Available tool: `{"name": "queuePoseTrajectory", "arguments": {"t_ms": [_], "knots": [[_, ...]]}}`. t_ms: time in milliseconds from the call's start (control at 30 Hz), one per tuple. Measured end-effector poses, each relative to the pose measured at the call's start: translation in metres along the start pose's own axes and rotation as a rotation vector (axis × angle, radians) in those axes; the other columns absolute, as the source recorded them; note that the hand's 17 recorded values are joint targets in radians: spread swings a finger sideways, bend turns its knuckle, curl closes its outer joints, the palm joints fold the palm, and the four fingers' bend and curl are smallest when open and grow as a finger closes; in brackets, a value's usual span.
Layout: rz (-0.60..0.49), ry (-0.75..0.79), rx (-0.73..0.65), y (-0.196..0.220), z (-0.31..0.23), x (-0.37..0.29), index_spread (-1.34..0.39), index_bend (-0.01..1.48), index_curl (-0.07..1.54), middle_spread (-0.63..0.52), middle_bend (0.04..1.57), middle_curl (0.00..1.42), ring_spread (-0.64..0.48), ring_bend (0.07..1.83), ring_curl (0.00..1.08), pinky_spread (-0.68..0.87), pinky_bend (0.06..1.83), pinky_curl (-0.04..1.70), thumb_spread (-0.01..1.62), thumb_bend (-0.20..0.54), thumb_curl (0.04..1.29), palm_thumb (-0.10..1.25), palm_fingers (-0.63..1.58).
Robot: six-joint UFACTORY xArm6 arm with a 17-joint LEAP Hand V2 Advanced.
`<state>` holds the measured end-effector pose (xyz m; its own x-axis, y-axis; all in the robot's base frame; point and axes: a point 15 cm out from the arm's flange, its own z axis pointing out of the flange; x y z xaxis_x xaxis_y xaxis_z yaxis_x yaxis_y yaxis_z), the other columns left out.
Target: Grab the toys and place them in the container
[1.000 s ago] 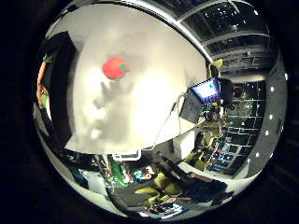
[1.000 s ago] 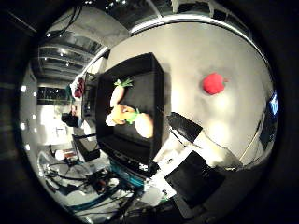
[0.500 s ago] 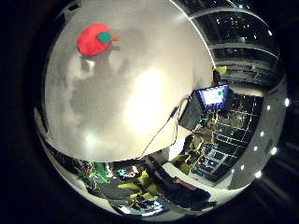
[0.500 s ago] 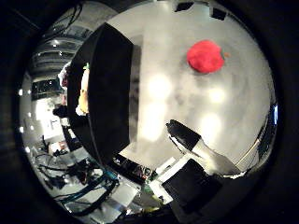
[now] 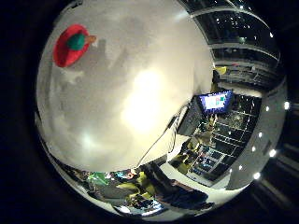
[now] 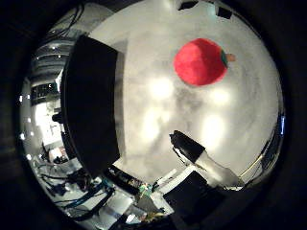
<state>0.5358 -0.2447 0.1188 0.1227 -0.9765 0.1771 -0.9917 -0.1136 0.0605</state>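
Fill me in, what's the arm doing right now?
The robot's hand hangs over a white table with a red toy tomato lying on it, not held. The tomato fills a fair part of the thumb side view, so the palm is fairly close to it. A black container sits on the table beside it; its inside can't be seen from here. The tomato is not yet picked up. Too little of the hand shows to tell its pose.
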Motion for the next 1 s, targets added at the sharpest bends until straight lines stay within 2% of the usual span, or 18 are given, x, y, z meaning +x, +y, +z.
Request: {"name": "queuePoseTrajectory", "arguments": {"t_ms": [467, 667, 733, 800, 833, 900, 933, 1000], "knots": [[-0.010, -0.013, -0.060, -0.004, 0.043, -0.010, -0.36, 0.18, 0.29, 0.05, 0.21, 0.32, 0.16, 0.31, 0.22, 0.39, 0.40, 0.28, 0.99, -0.025, 0.34, 0.71, 0.15], [-0.008, -0.011, -0.075, -0.004, 0.052, -0.017, -0.35, 0.26, 0.34, 0.03, 0.19, 0.31, 0.17, 0.22, 0.20, 0.40, 0.32, 0.26, 0.99, -0.025, 0.34, 0.71, 0.24], [-0.002, -0.010, -0.076, -0.005, 0.052, -0.018, -0.37, 0.44, 0.40, 0.01, 0.18, 0.31, 0.16, 0.16, 0.18, 0.40, 0.24, 0.24, 0.99, -0.022, 0.33, 0.72, 0.33], [0.001, -0.008, -0.074, -0.005, 0.052, -0.018, -0.38, 0.52, 0.43, 0.00, 0.19, 0.31, 0.16, 0.16, 0.17, 0.40, 0.21, 0.24, 0.99, -0.017, 0.34, 0.74, 0.35], [-0.002, -0.004, -0.073, -0.006, 0.051, -0.018, -0.41, 0.67, 0.47, -0.03, 0.20, 0.31, 0.14, 0.13, 0.15, 0.40, 0.17, 0.22, 0.99, 0.027, 0.36, 0.84, 0.44], [-0.001, 0.000, -0.063, -0.008, 0.047, -0.016, -0.44, 0.85, 0.53, -0.08, 0.26, 0.33, 0.11, 0.13, 0.13, 0.40, 0.14, 0.19, 0.98, 0.048, 0.38, 0.93, 0.50], [0.001, 0.003, -0.056, -0.009, 0.043, -0.015, -0.45, 0.94, 0.57, -0.11, 0.30, 0.34, 0.09, 0.13, 0.12, 0.39, 0.13, 0.18, 0.98, 0.053, 0.39, 0.96, 0.55], [0.005, 0.010, -0.044, -0.010, 0.036, -0.011, -0.44, 1.04, 0.61, -0.17, 0.36, 0.36, 0.05, 0.16, 0.11, 0.39, 0.15, 0.16, 0.97, 0.039, 0.41, 1.01, 0.53]]}}
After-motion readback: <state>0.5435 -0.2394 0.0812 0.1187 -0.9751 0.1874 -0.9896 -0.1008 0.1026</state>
